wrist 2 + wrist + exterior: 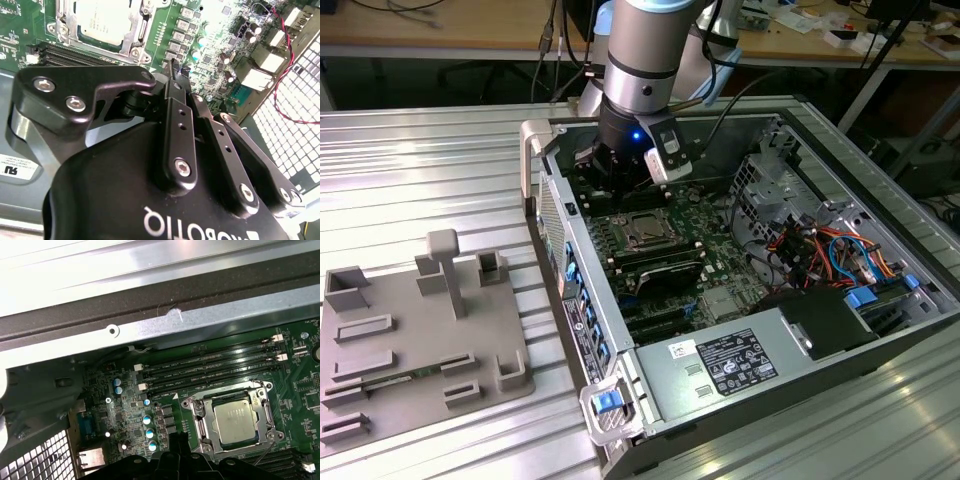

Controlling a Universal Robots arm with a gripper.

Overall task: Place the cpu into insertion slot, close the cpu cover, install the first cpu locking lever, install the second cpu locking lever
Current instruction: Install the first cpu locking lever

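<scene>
Inside the open computer case (575, 270), the arm is holding its gripper (622, 188) low over the green motherboard (720, 225), just beside the insertion slot (189, 405) and apart from it. From where I am standing, the fingers (175, 110) are lying pressed together and carrying nothing. In the second wrist view their joined tip is pointing at the board a little way off the socket's corner.

The cpu (236, 421) is already sitting in the slot with its silver-grey top facing up. The cpu cover (201, 427) is lying flat around it, its cut-out framing the chip. Judging by that, the placing and the closing are looking finished, and the work is standing at the locking levers. I am seeing thin wire along the socket's edge in the first wrist view, but I cannot tell whether either lever is latched.

Doing this step well is, I think, a matter of using the closed tip as a slim pusher. It should be bearing on the lever wire alone, sweeping it down and sideways under its hook. The fingers should be staying off the chip's top, the small capacitors (150, 432) near the socket and the long memory slots (210, 367) just beside it. Any slip is risking a scraped board or a sprung lever.
</scene>
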